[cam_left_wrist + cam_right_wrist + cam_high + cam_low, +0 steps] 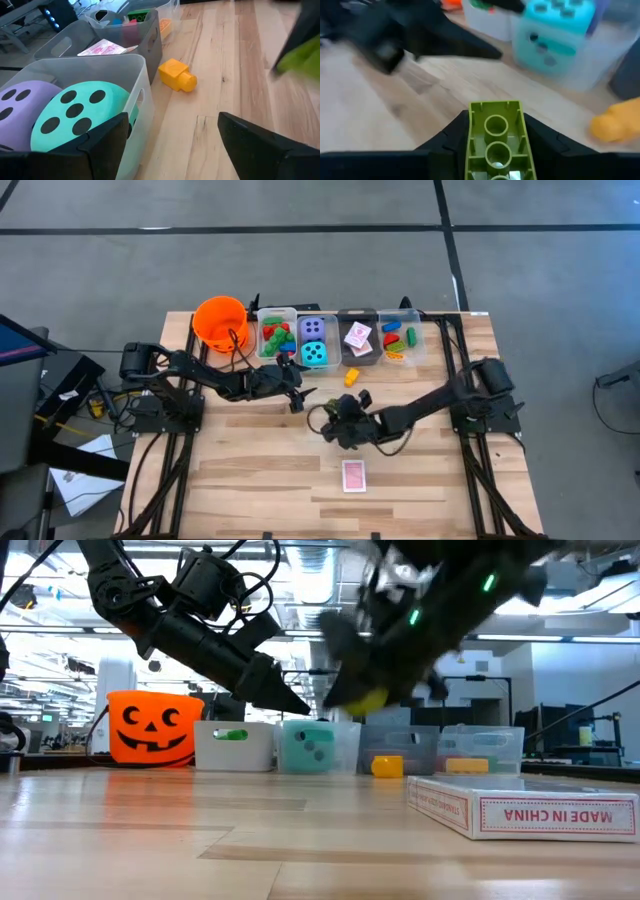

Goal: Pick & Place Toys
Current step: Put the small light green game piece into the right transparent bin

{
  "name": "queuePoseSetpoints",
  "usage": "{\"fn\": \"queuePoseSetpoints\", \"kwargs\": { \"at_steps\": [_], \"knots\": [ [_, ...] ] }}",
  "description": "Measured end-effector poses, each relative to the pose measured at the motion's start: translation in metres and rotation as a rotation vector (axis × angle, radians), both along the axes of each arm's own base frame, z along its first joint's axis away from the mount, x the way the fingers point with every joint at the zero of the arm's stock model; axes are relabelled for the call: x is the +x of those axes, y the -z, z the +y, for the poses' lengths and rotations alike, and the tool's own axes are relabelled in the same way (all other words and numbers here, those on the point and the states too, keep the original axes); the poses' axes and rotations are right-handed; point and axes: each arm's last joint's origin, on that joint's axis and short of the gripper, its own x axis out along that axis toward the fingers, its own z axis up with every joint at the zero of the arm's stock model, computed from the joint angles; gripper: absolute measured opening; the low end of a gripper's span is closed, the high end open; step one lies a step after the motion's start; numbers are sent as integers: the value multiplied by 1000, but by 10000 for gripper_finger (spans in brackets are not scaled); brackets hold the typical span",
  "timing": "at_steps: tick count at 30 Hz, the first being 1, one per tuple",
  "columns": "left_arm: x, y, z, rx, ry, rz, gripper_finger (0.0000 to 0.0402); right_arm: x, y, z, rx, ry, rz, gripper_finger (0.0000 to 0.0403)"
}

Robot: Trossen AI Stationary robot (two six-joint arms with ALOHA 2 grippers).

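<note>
The right claw (495, 150) grips a green brick (496, 142) over mid-worktop (250, 470); carry it level toward the 12 o'clock bins (278, 332), avoiding the left claw (170, 145), which hangs open and empty.

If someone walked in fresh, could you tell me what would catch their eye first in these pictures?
Probably the orange pumpkin-face bucket at the far left end of the row of clear bins, then the teal die and purple die filling one bin. Next, the right end effector shut on a green brick above mid-table, with a loose yellow brick and a pink-backed card box lying on the wood.
</note>
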Motion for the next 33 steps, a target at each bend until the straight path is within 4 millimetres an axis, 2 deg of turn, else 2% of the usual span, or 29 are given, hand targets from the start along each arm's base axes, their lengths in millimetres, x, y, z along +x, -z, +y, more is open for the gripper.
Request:
{"fn": "queuePoseSetpoints", "kwargs": {
  "at_steps": [7,12,18,23,27,33],
  "knots": [
    [0,0,0,-28,-12,-12,298,-26,-68,13,-83,-118,-46,134],
    [-3,-11,-2,-241,-75,-124,298,-43,-93,25,-188,-214,-23,134],
    [-10,-45,-10,-559,40,-305,298,-51,-95,33,-314,-211,37,134],
    [-20,-73,-23,-600,132,-395,298,-55,-90,25,-351,-140,95,134],
    [-27,-88,-32,-559,197,-436,298,-65,-80,5,-393,18,188,134],
    [-33,-97,-40,-499,251,-447,298,-90,-66,-49,-294,288,382,146]
  ]
}}
